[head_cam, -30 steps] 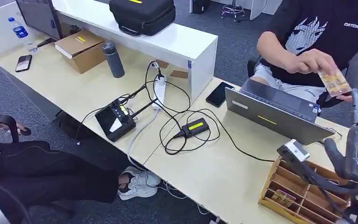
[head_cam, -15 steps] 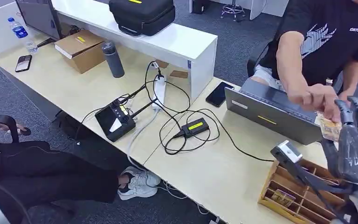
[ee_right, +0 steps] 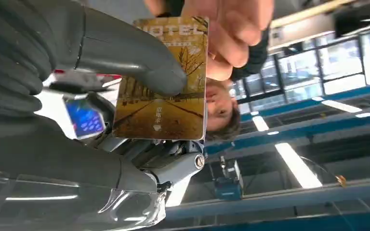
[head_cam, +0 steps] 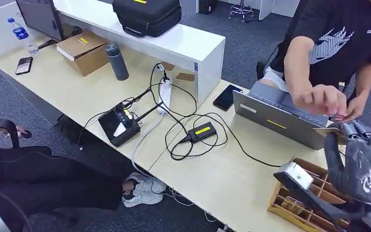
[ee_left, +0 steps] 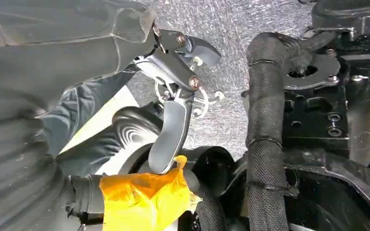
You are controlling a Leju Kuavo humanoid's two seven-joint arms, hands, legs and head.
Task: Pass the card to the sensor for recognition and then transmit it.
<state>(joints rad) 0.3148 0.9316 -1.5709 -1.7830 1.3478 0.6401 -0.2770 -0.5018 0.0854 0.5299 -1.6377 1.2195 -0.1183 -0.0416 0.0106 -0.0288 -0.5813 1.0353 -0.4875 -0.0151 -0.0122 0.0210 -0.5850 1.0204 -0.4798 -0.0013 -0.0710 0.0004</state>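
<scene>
My right hand (head_cam: 367, 162) is raised over the wooden organizer (head_cam: 314, 193) at the near corner of the surface (head_cam: 222, 183). On the right wrist camera its thumb (ee_right: 139, 62) presses on the face of the gold hotel card (ee_right: 161, 79), with the darker fingers behind it, so the card is clamped there. A person's hand (ee_right: 231, 33) is just clear of the card's far end; on the head camera that hand (head_cam: 321, 99) sits just above mine, beside the laptop (head_cam: 280, 118). My left hand (ee_left: 173, 110) hangs low; I cannot tell how its fingers lie.
</scene>
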